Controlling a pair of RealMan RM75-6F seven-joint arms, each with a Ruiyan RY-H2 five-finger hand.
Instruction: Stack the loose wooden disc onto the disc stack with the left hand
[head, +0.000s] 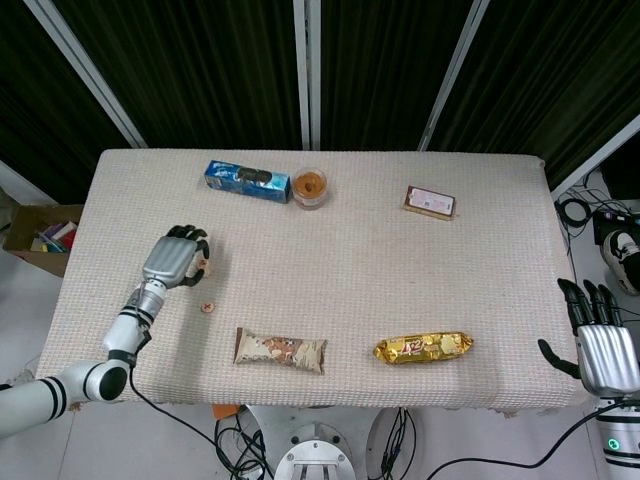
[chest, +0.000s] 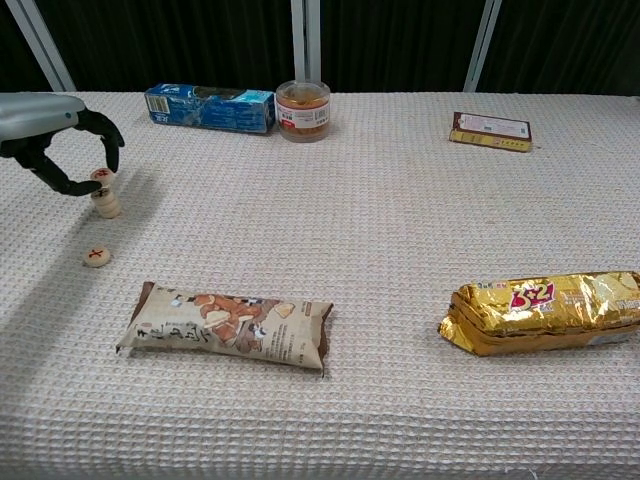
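My left hand (chest: 62, 140) hovers over the disc stack (chest: 108, 204) at the table's left side and pinches a small wooden disc (chest: 100, 176) with a red mark between thumb and fingertip. The pinched disc sits right at the top of the stack; I cannot tell whether it rests on it. In the head view the stack shows between the left hand's thumb and fingertip. Another loose disc (chest: 97, 257) (head: 206, 306) with a red cross lies flat just in front of the stack. My right hand (head: 598, 343) hangs off the table's right edge, fingers apart, holding nothing.
A brown-and-white snack bag (chest: 225, 325) lies near the front, close to the loose disc. A gold bag (chest: 545, 312) lies front right. At the back are a blue box (chest: 210, 108), a round jar (chest: 303, 110) and a brown packet (chest: 491, 131).
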